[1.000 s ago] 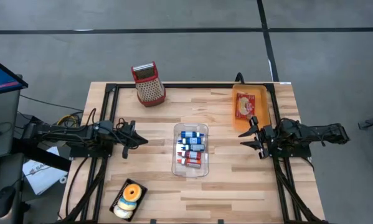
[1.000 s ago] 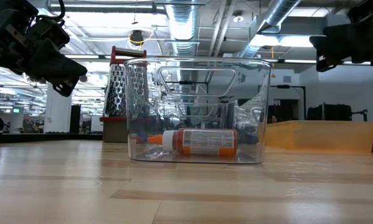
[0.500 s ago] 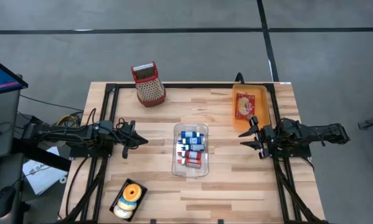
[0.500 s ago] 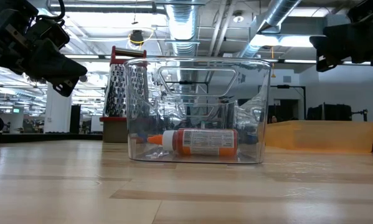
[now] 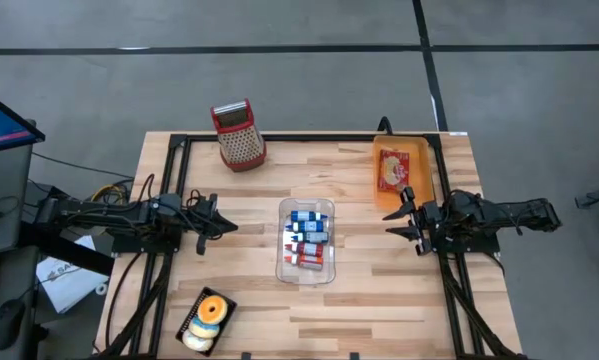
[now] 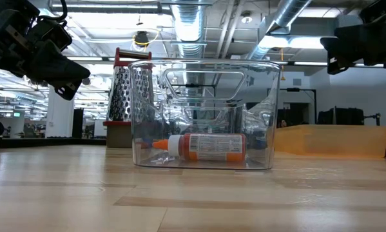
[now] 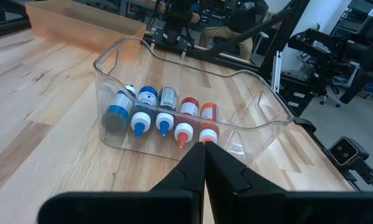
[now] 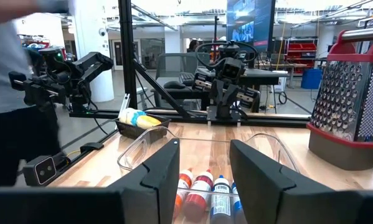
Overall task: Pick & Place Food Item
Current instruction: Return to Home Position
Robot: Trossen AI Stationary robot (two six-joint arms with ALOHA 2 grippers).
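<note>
Left gripper (image 5: 225, 226) hovers pinched closed beside the clear bin (image 5: 307, 275); right gripper (image 5: 393, 222) hovers opposite, fingers partly open; donuts (image 5: 211, 310) fill the black bin (image 5: 184, 323).

Bright even overhead light, ceiling lamps (image 6: 140, 40) glaring in low view, left gripper (image 6: 73, 80) silhouetted, faint soft shadows on table (image 5: 379, 290).

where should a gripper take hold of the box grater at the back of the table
By the red handle on top, coming straight down from above. The box grater stands upright; its metal body is wide and flares toward the base, while the handle is a narrow bar to close across.
</note>
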